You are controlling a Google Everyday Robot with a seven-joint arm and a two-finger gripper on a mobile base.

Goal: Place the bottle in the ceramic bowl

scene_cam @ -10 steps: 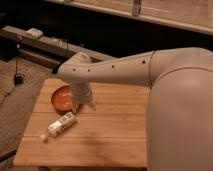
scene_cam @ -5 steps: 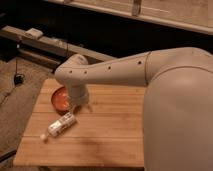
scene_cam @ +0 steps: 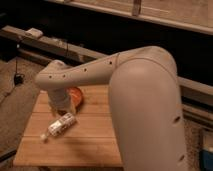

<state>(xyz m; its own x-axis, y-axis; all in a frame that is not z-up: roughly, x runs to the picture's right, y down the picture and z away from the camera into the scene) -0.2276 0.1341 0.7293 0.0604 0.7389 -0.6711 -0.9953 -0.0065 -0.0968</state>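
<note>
Arm (scene_cam: 95, 70) of pale grey, reaching from the large housing at right across the wooden desk (scene_cam: 95, 142) toward its far left corner, where the wrist turns downward. The tool (scene_cam: 62, 108) hangs at the wrist's lower end, well above the desk, just in front of the ceramic bowl (scene_cam: 76, 95) and just behind the bottle (scene_cam: 59, 125); the wrist hides most of it, so whether it is released or clenched cannot be told. The bottle lies on its side on the desk, narrow end toward the near left, body angled up toward the tool, and appears to lie apart from it. The ceramic bowl, orange-red, stands on the desk near the far edge, its left part covered by the wrist. The bottle is outside the bowl. Behind the desk runs a long ledge (scene_cam: 50, 45) bearing a small pale object (scene_cam: 34, 33).
</note>
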